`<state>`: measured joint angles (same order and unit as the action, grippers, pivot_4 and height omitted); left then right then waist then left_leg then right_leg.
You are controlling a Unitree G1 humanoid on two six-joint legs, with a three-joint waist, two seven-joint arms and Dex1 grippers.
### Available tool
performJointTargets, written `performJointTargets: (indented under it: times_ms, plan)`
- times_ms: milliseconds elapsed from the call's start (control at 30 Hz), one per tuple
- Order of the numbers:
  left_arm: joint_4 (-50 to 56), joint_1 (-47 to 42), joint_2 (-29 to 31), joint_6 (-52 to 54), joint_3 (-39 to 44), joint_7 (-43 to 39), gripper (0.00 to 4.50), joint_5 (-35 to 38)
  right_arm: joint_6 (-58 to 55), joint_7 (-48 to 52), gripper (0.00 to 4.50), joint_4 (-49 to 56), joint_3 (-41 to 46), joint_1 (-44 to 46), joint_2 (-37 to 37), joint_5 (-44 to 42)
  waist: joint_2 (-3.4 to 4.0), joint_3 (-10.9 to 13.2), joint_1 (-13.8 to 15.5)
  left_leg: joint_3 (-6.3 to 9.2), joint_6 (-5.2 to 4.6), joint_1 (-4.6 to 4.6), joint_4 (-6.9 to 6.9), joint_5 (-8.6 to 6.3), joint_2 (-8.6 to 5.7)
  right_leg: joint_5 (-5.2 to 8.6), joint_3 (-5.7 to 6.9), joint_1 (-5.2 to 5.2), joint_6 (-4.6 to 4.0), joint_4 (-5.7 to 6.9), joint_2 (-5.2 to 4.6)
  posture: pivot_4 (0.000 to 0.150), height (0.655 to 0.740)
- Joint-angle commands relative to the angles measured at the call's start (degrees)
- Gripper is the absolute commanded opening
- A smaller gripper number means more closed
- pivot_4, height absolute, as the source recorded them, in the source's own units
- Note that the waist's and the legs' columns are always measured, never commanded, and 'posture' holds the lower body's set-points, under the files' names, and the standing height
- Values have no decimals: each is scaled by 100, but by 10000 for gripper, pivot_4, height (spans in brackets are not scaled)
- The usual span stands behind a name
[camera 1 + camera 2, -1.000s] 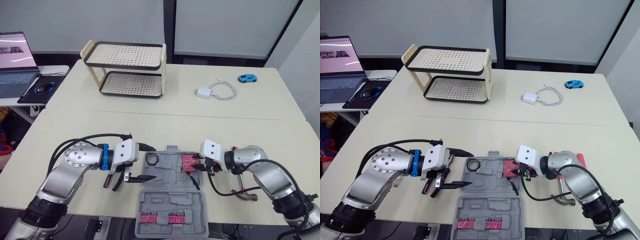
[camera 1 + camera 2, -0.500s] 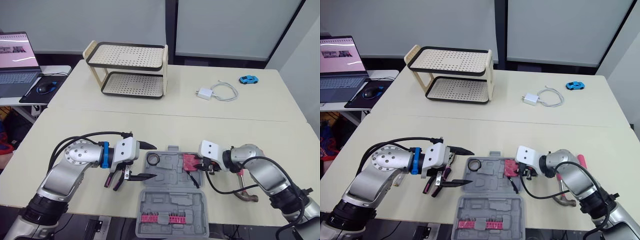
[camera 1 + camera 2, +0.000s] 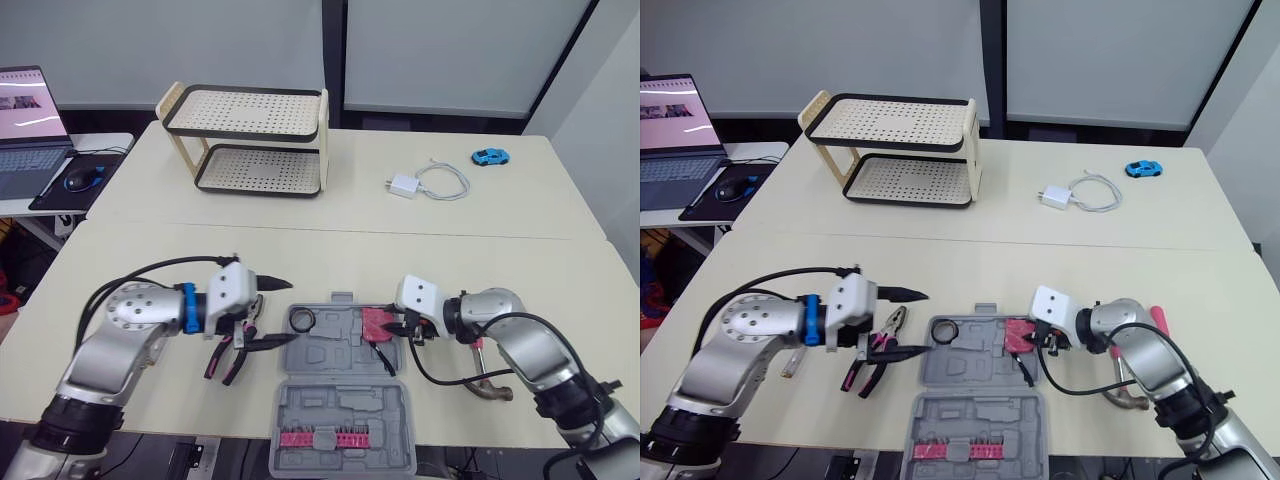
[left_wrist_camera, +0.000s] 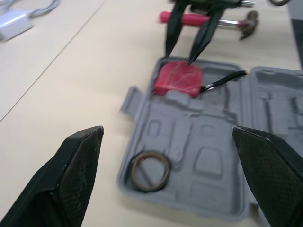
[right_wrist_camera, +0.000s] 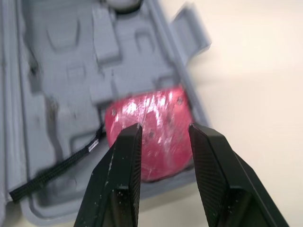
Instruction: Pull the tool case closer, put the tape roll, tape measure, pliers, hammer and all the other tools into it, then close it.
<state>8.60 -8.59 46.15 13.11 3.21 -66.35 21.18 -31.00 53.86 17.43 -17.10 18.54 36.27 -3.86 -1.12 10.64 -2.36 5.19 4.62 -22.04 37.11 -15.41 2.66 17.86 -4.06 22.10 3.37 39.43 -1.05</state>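
The open tool case (image 3: 345, 405) is set at the near edge of the counter (image 3: 150, 250), tape roll (image 3: 303, 320) and tape measure (image 3: 377, 325) inside, pliers (image 3: 232, 352) beside it. The left end effector (image 3: 272, 313) is spread wide; the right end effector (image 5: 163, 130) is held narrow over the tape measure.

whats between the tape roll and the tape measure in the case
Only empty moulded slots of the case, between tape roll and tape measure; left wrist view shows it.

Grey tool case (image 3: 343, 348) lying open flat near the bench (image 3: 300, 260) front edge, dark tape roll (image 3: 301, 320) in its far-left pocket, red tape measure (image 3: 377, 325) in the far-right corner, strap trailing, pink-handled pliers (image 3: 873, 358) just left, hammer (image 3: 490, 390) off right
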Motion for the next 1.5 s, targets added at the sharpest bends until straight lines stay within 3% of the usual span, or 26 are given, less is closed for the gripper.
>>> performJointTargets:
  times_ms: [33, 200, 333, 433, 467, 600, 700, 800, 1200, 1500]
  plan:
    - [-403, 293, 186, -76, 915, 210, 45000, 200, -187, -164, 15844, 1127, 958, -413, 270, -399, 0, 0, 20, 1, 0, -1, -3, 0, 0, 1, 0, 3, -1, 1, 0, 1500, 7350]
    - [-1075, 735, 423, -234, 1676, 230, 45000, 178, -563, -205, 15844, 2028, 2237, -1401, 761, -830, -2, -1, 55, -2, 0, 7, -3, 0, 0, 4, 2, -5, -5, 1, 1, 1500, 7350]
    - [-2036, 1558, 841, -176, 2411, -4, 45000, 128, -304, 346, 15844, 2173, 4495, -3252, 1132, -799, -7, -8, 78, -2, 0, 13, -4, 0, -1, 3, 2, -10, -5, 8, 0, 1500, 7350]
    - [-2401, 1966, 927, -289, 2627, -68, 45000, 108, 99, 660, 15844, 2068, 5418, -4341, 1055, -843, -12, -13, 56, -10, -2, 26, -8, -1, 0, 10, 0, -19, -12, 5, 0, 1500, 7350]
    - [-2503, 2085, 934, -330, 2686, -78, 45000, 89, 289, 782, 20583, 1989, 5656, -4698, 997, -841, -17, -15, 52, -12, -2, 33, -8, -1, 1, 12, -1, -26, -11, 6, 0, 1500, 7350]
    - [-2748, 2379, 941, -382, 2817, -94, 45000, 81, 862, 951, 28319, 1656, 6179, -5442, 757, -887, -35, -19, 50, -24, 1, 110, -32, -3, 9, 74, -8, -92, -15, -9, -1, 1500, 7350]
    - [-2806, 2657, 884, -432, 2871, -82, 45000, 53, 1178, 1072, 35581, 1286, 6399, -6105, 433, -880, -43, -25, 48, -30, 2, 110, -33, -3, 10, 53, -13, -92, 15, -14, -2, 1500, 7350]
    - [-2744, 2758, 855, -409, 2885, -57, 45000, 91, 1355, 1158, 44698, 1271, 6332, -6582, 258, -908, -46, -32, 52, -31, 2, 107, -47, -4, 9, 37, -12, -94, -13, -31, -3, 1500, 7350]
    - [-2173, 3254, 695, -239, 3013, 105, 45000, 232, 1584, 1055, 44698, 1204, 6104, -6488, 455, -971, -58, -38, 45, -50, 7, 113, -51, -8, 11, 64, -24, -93, -10, -39, -10, 1500, 7350]
    - [624, 3909, -363, 967, 2960, 1113, 45000, 902, 860, 999, 44698, 2360, 4733, -4616, 1518, -1702, -56, -35, 49, -58, 9, 115, -47, -8, 8, 45, -44, -95, 24, -41, -8, 1500, 7350]
